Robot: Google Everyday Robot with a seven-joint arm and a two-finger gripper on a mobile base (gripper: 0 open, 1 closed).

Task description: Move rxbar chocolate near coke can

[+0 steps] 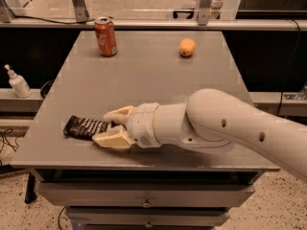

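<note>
The rxbar chocolate (84, 127), a flat black wrapped bar, lies near the table's front left edge. My gripper (102, 127) is low over the table at the bar's right end, open, with one cream finger behind that end and the other finger (110, 139) in front of it. The bar's right end sits between the fingers. The coke can (105, 37) stands upright at the far left of the table, well away from the bar.
An orange fruit (187, 47) sits at the far right of the grey table (158, 80). A white pump bottle (17, 82) stands on a ledge to the left, off the table. Drawers run under the table's front edge.
</note>
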